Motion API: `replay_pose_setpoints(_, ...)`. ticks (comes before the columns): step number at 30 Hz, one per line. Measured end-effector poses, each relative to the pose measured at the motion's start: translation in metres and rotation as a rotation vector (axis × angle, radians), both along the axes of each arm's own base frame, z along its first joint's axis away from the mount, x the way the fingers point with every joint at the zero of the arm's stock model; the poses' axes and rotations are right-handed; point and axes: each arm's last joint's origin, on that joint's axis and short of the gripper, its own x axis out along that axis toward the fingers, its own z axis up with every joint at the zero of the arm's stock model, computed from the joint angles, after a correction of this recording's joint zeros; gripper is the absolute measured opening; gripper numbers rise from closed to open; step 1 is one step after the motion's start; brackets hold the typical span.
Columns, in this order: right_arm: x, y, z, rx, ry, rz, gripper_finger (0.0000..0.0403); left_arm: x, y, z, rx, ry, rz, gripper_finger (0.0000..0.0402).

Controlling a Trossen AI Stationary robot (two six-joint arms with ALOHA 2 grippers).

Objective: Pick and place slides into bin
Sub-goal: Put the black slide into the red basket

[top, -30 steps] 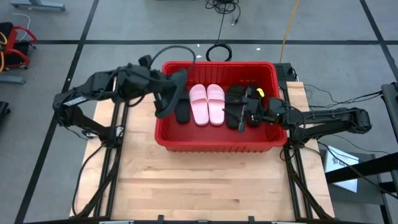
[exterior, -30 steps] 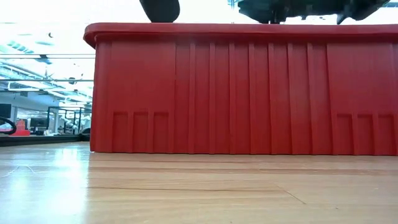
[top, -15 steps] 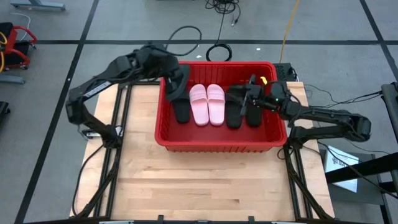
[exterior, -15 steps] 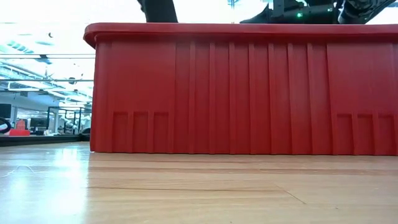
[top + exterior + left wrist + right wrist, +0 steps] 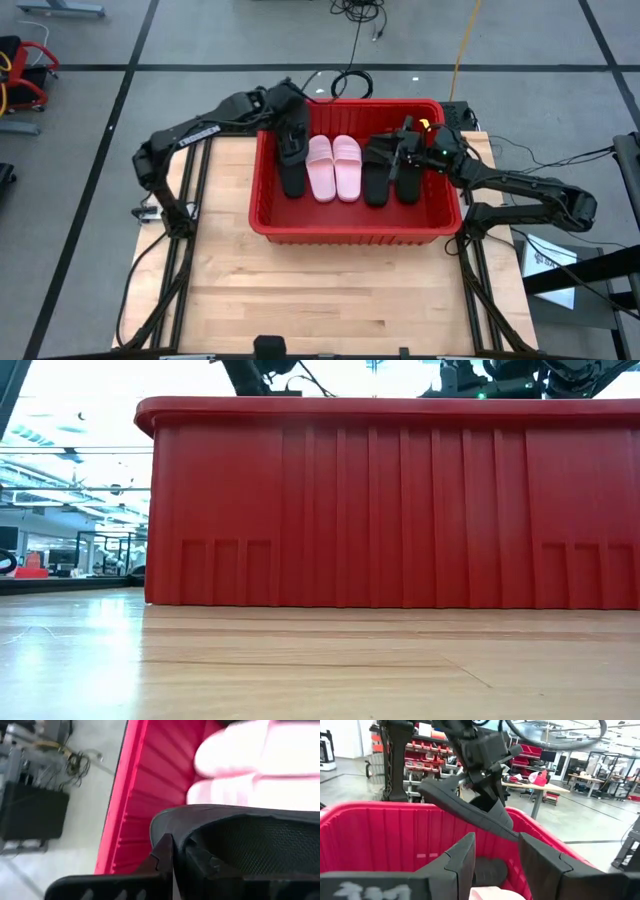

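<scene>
Gripping a black slide (image 5: pixel 291 150) over the bin (image 5: pixel 350 232), the left hand (image 5: pixel 287 140) is clamped; the right hand (image 5: pixel 408 150) open.

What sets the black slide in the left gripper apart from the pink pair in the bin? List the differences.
The held black slide is black; the pink pair is pale pink.
The held black slide hangs tilted, clamped in the left gripper; the pink pair lies flat on the floor of the bin.
The held black slide is single; the pink pair lies side by side.
Both are inside the bin's outline.
</scene>
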Motion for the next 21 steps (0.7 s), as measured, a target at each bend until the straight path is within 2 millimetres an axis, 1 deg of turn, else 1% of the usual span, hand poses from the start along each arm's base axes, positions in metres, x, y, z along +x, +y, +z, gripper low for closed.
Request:
replay_pose_setpoints(3, -0.001, -0.002, 0.0, -0.015, 0.008, -0.011, 0.0141, 0.005, 0.005, -0.011, 0.03, 0.063, 0.042, 0.0015)
replay_pose_setpoints(7, -0.003, -0.006, -0.001, -0.027, 0.017, -0.032, 0.0141, 0.007, 0.009, -0.02, 0.021, 0.107, 0.047, 0.0004)
replay_pose_setpoints(11, -0.005, -0.009, -0.001, -0.04, 0.022, -0.05, 0.0141, 0.009, 0.014, -0.029, -0.002, 0.137, 0.052, 0.0013)
replay_pose_setpoints(15, -0.007, -0.012, -0.001, -0.041, 0.023, -0.063, 0.0141, 0.007, 0.02, -0.036, -0.048, 0.133, 0.035, 0.0009)
replay_pose_setpoints(18, -0.008, -0.013, -0.001, -0.039, 0.024, -0.064, 0.0141, 0.006, 0.023, -0.047, -0.051, 0.123, 0.016, 0.0004)
replay_pose_setpoints(21, -0.008, -0.013, -0.002, -0.033, 0.033, -0.029, 0.0141, 0.002, 0.027, -0.062, -0.049, 0.145, 0.008, 0.0009)
